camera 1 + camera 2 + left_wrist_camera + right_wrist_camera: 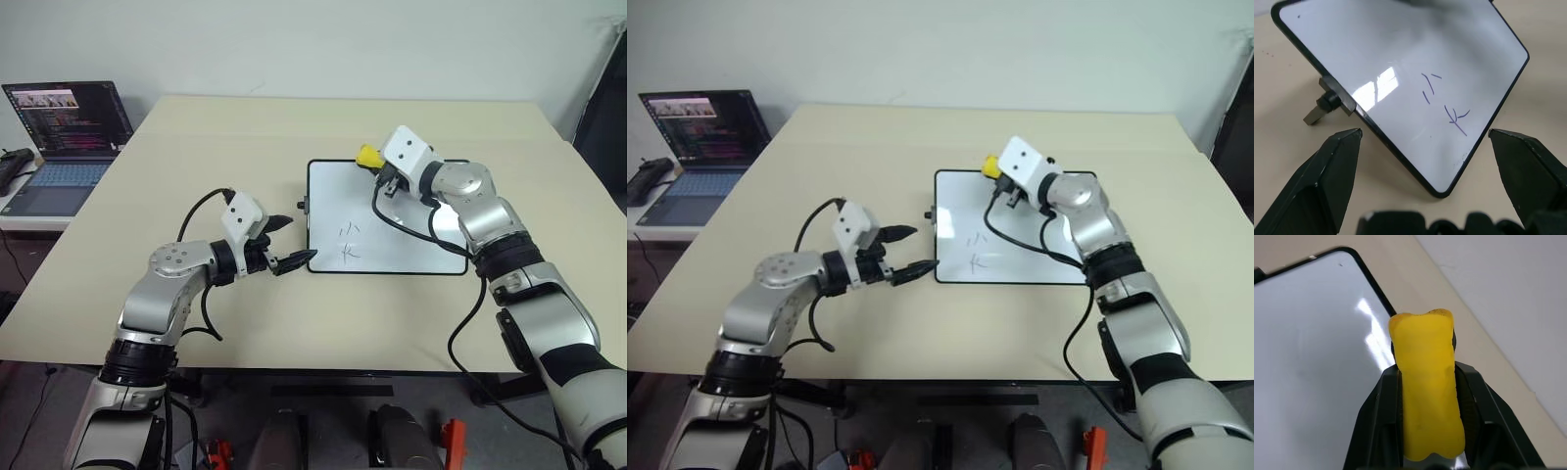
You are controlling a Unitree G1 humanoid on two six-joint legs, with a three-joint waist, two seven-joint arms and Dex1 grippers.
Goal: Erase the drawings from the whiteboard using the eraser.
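The eraser (1427,387) sits clamped between the right gripper's (377,166) fingers, over the far edge of the whiteboard (411,211). The board lies flat at mid-table; the drawings (349,242) occupy its near left part, unobstructed. The left gripper (290,243), fingers spread apart and empty, hovers at the board's near left corner. Bare beige table (225,147) surrounds the board. A laptop (64,132) stands well apart, far left, before a pale wall.

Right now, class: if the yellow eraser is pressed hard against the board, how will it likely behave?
The eraser looks pinched in at the waist by the right tool, so probably soft and squashy. Being small, it's likely light. The glossy whiteboard may slide.
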